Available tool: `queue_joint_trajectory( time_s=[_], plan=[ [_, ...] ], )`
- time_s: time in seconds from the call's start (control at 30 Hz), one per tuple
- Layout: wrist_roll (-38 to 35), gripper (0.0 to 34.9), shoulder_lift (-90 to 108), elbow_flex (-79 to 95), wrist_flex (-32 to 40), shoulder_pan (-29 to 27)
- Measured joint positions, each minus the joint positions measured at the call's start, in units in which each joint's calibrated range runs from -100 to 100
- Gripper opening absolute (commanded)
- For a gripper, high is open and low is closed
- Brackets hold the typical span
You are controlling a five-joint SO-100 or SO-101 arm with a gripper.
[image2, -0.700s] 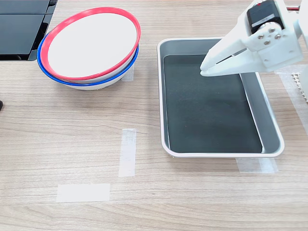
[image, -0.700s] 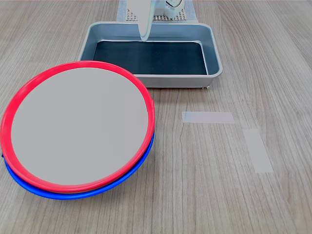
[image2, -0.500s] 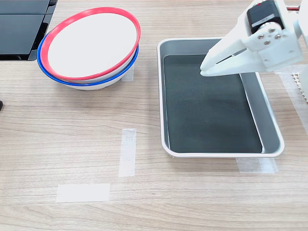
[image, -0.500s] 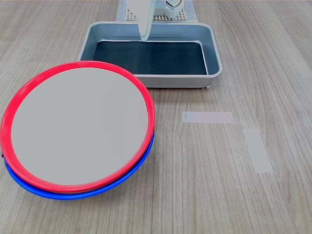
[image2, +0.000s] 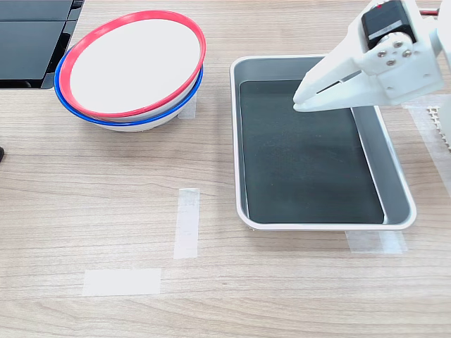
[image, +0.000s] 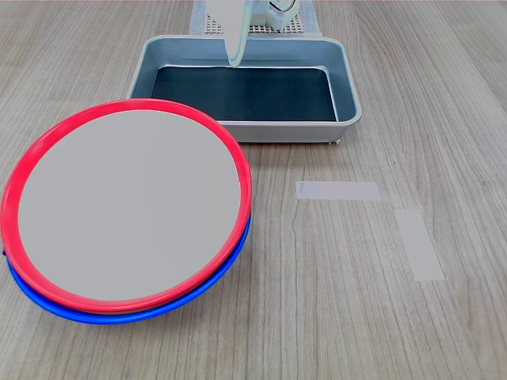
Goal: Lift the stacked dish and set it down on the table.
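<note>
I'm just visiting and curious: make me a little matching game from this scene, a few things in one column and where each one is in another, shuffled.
Things:
1. red-rimmed plate
2. blue-rimmed plate
3. gripper
4. tape strips

Places:
A. flat on the bare table
B. above the grey tray, not touching any plate
C. top of the stack
D. bottom of the stack

Pairs: 1-C, 2-D, 3-B, 4-A

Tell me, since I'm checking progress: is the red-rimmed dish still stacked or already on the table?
Still stacked: the red-rimmed dish rests on the blue-rimmed plate in both exterior views.
</note>
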State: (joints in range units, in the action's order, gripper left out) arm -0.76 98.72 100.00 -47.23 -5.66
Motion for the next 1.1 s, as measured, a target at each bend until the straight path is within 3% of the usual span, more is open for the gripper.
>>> queue_joint_trajectory(
  time_s=[0.6,0.67,0.73,0.83,0.93,1.1],
  plan=[
    [-0.4,0.3,0.0,0.0,0.0,0.0],
    [-1.4,2.4,0.0,0.0,0.0,2.1],
    [-1.5,0.3,0.1,0.0,0.0,1.9],
    [-1.1,0.3,0.1,0.0,0.0,1.9],
    [-0.8,3.0,-0.9,0.0,1.1,1.9],
    [-4.3,10.4,-20.5,-12.2,6.9,-0.6]
  ],
)
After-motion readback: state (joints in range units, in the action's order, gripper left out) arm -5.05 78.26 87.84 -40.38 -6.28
